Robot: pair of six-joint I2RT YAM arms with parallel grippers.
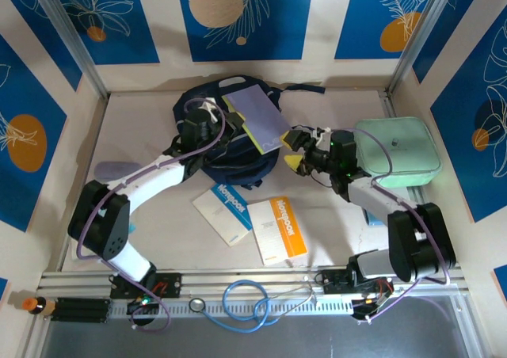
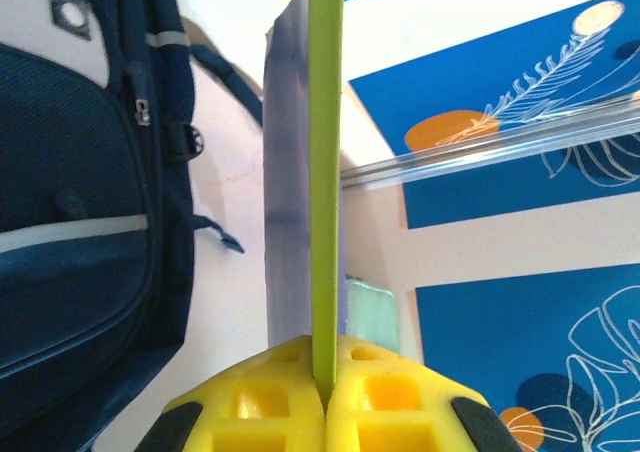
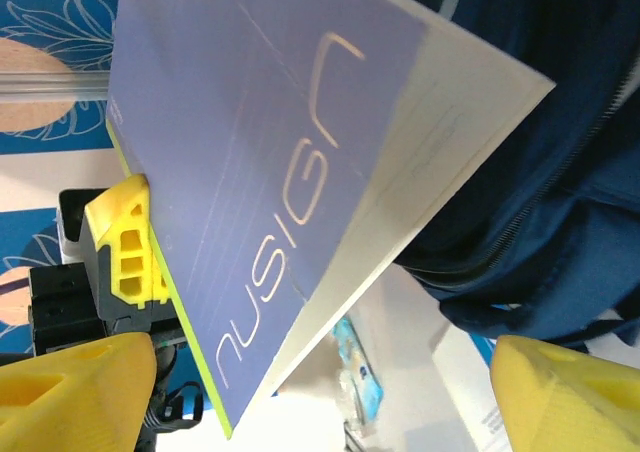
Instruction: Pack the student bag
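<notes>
- Over the student bag point(image 1: 238, 156), which lies towards the back middle of the counter point(image 1: 150, 136), a lavender notebook point(image 1: 255, 119) with a lime-green back cover is held up in the air.
- From the bag's left side, the left pincer point(image 2: 325, 397) is clamped on the notebook's edge, its two yellow fingers pressed together on the thin green board.
- On the left wrist camera the notebook stands edge-on, just beside the bag's dark navy front with its pale stripe and zipper pull.
- Off the bag's right side, the right pincer point(image 1: 294, 150) sits close to the notebook's lower right corner, fingers spread wide apart and gripping nothing.
- On the right wrist camera the notebook's cover, printed with pale lettering, tilts across the view, and the bag's dark fabric and zipper lie behind its right corner.
- Right of the bag, beyond the right pincer, a mint-green rounded case point(image 1: 396, 154) rests flat by the side wall.
- Nearer than the bag, two booklets lie flat side by side: a white and blue booklet point(image 1: 224, 213) just below it, and an orange and white booklet point(image 1: 277, 230) to that one's right.
- Nearest of all, well apart from the bag, a blue cable point(image 1: 245, 298) loops along the metal rail between the two arm bases.
</notes>
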